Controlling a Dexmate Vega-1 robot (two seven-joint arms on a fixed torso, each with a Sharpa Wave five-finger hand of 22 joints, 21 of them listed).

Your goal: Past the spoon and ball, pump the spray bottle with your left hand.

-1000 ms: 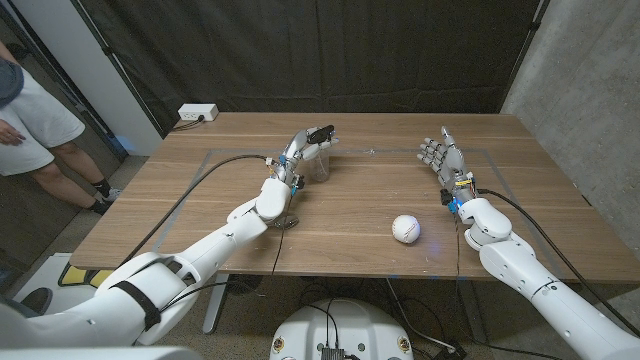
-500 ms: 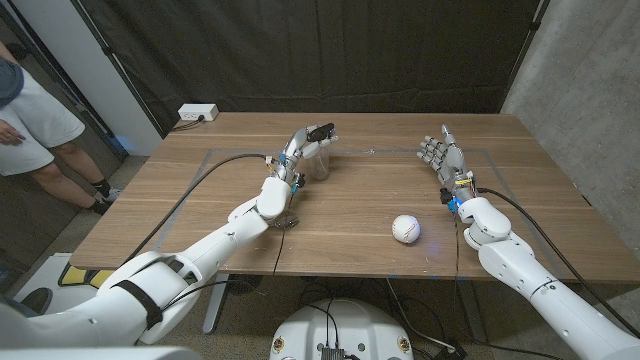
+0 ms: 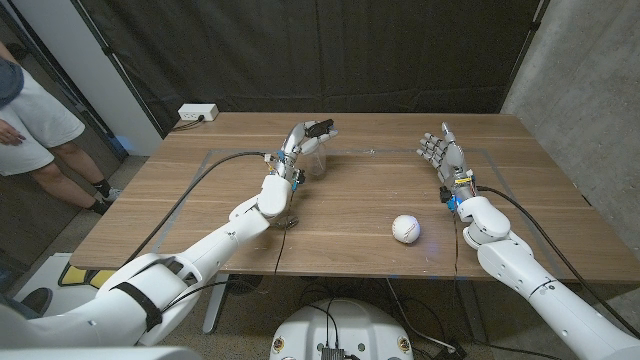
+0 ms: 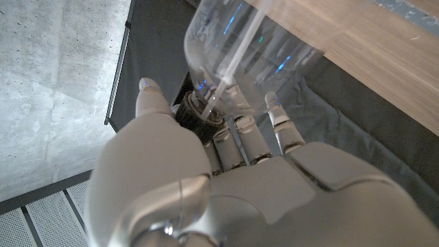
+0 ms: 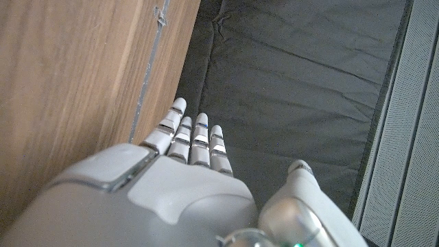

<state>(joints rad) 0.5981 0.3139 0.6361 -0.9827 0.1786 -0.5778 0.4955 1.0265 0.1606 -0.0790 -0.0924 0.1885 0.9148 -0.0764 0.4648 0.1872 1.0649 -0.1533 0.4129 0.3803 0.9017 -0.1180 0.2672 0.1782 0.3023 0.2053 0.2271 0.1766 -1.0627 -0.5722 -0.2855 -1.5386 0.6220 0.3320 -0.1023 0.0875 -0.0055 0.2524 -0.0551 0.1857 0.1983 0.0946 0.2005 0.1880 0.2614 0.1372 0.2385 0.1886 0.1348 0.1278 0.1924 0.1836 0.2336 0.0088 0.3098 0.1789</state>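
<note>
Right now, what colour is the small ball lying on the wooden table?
White: the small round ball shows best in the head view, lying on the brown wooden table.

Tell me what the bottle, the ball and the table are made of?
The spray bottle looks like clear, shiny plastic: you can see a tube inside it. The ball is white and matte, but it is too small to tell its material. The table looks like smooth wood, with brown grain lines.

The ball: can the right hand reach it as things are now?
Probably yes. The ball lies on bare table, nearer the robot than the right hand, which is open and holds nothing. Nothing stands between them; the left hand is busy on the spray bottle.
</note>
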